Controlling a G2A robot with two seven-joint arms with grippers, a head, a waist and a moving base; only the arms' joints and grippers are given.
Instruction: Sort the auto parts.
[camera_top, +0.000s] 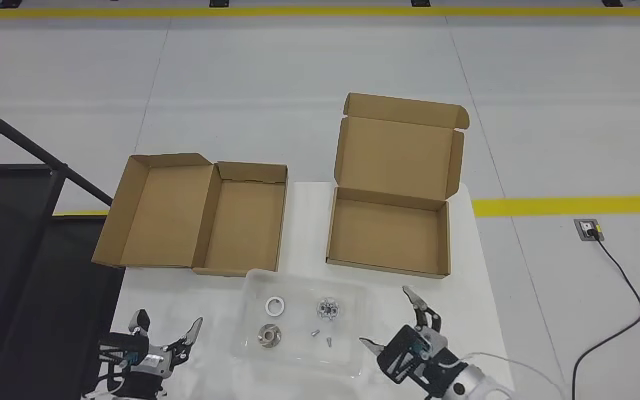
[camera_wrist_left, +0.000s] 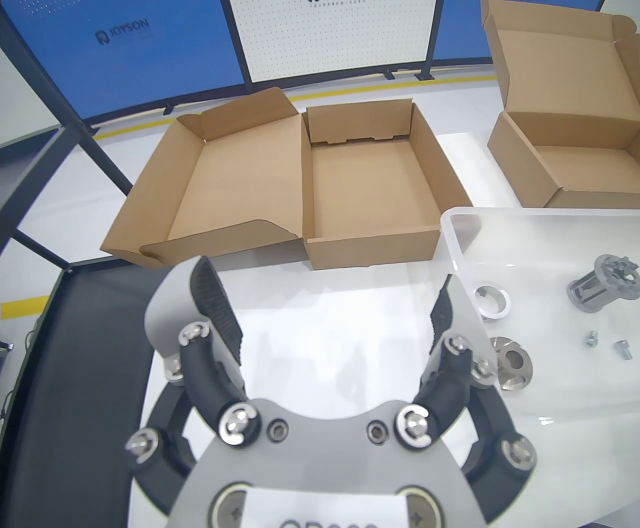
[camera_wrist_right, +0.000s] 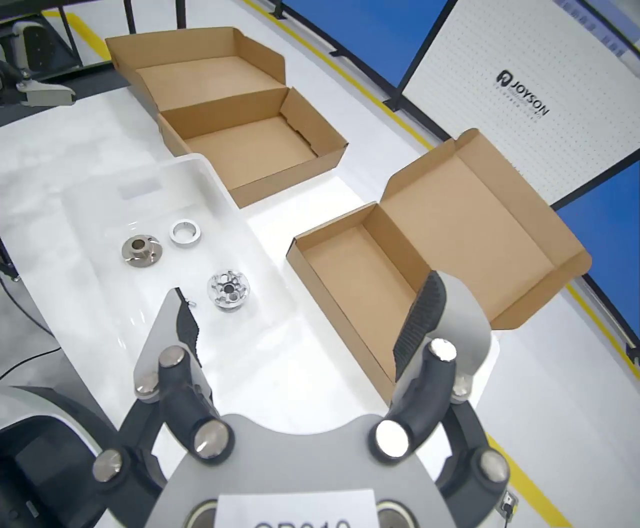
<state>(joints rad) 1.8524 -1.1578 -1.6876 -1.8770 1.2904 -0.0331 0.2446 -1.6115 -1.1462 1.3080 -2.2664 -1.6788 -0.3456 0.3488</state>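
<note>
Left end effector (camera_top: 170, 320) and right end effector (camera_top: 385, 318) hang wide open and empty, flanking the clear tray (camera_top: 300, 276) on the counter (camera_top: 308, 230). In the tray lie a ring (camera_top: 275, 305), a flanged hub (camera_top: 267, 337), a spoked part (camera_top: 327, 308) and what look like small screws (camera_top: 328, 340). Beyond the tray stand an open left box (camera_top: 245, 225) and an open right box (camera_top: 390, 235).

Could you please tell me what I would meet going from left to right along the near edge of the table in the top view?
left gripper, fingers open → shallow clear plastic tray → right gripper, fingers open
</note>
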